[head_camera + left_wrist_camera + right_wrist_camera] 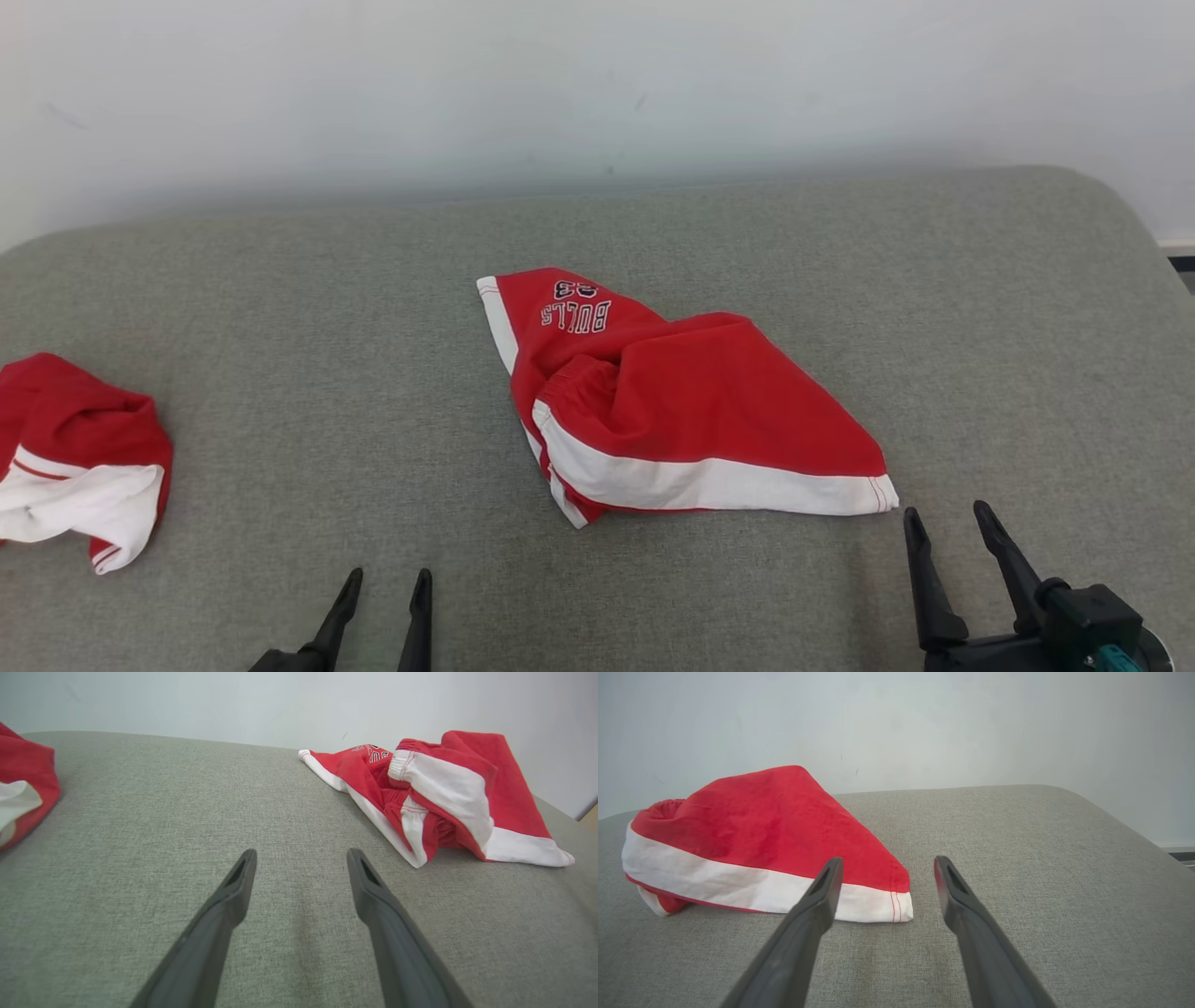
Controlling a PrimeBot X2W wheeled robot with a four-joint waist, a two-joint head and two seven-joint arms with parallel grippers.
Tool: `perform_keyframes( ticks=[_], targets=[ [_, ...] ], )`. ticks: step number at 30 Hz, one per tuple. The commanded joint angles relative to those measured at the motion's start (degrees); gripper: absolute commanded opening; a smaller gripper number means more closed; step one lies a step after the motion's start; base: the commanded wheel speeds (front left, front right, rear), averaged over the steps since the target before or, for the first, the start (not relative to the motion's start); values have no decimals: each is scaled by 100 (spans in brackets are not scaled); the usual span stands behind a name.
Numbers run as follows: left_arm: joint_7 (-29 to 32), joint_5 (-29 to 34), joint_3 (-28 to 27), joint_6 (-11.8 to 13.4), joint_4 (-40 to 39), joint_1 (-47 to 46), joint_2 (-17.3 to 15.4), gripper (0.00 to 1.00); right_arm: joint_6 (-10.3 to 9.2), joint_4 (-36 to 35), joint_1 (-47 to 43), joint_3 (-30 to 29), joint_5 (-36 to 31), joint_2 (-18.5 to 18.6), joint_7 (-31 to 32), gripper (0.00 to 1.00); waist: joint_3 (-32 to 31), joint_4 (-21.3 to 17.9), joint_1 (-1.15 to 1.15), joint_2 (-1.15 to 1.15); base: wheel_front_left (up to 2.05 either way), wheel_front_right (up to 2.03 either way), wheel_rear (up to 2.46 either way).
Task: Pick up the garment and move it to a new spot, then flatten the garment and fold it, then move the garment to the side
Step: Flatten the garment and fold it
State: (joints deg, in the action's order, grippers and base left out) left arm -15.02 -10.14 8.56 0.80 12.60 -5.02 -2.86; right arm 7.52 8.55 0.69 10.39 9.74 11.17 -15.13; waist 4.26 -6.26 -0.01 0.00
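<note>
Crumpled red shorts with white trim (691, 411) on grey fabric cushion (327, 373), left gripper (389, 577) fingers wide, empty, right gripper (946, 511) fingers wide, near the shorts' hem corner

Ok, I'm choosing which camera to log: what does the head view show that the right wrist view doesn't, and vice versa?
Head view: the second red-and-white garment at the left, the BULLS lettering, the open left gripper. Right wrist view: the hem corner's red stitching close up. Both: the red garment on the grey cushion, the open right gripper.
</note>
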Motion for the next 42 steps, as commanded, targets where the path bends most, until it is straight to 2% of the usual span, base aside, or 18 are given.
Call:
perform_keyframes(
  ticks=[1,15,24,32,33,34,35,37,42],
  targets=[
    [-22,-19,40,-12,5,-80,-5,100,-6,-6,71,36,49,4,-3,100,34,-52,1,0,0,0,0],
    [-22,-249,659,-361,453,-1442,-7,100,-6,-1,469,404,195,6,-3,100,444,-571,1,0,0,0,0],
    [-22,-793,649,-658,1429,-2351,-7,100,-6,1,585,481,220,0,-3,100,635,-780,1,0,0,0,0],
    [-21,-939,1082,-820,2273,-2887,-9,100,-6,55,668,507,235,-26,-3,100,675,-806,1,0,0,0,0],
    [-22,-928,1132,-816,2275,-2936,-4,87,-6,54,670,511,234,-31,-3,100,680,-802,1,0,0,0,0],
    [-22,-947,1158,-818,2253,-2962,-6,34,-6,51,674,508,236,-35,-3,100,686,-795,1,0,0,0,0],
    [-22,-897,1180,-817,2194,-2985,-8,4,-6,50,674,500,239,-38,-3,100,692,-780,1,0,0,0,0],
    [-22,-872,1167,-820,2101,-2993,-8,0,-6,48,674,492,236,-42,-3,100,696,-763,1,0,0,0,0],
    [-22,-690,897,-822,1483,-2714,-7,0,-6,45,646,437,252,-59,-3,100,682,-604,1,0,0,0,0]
  ],
)
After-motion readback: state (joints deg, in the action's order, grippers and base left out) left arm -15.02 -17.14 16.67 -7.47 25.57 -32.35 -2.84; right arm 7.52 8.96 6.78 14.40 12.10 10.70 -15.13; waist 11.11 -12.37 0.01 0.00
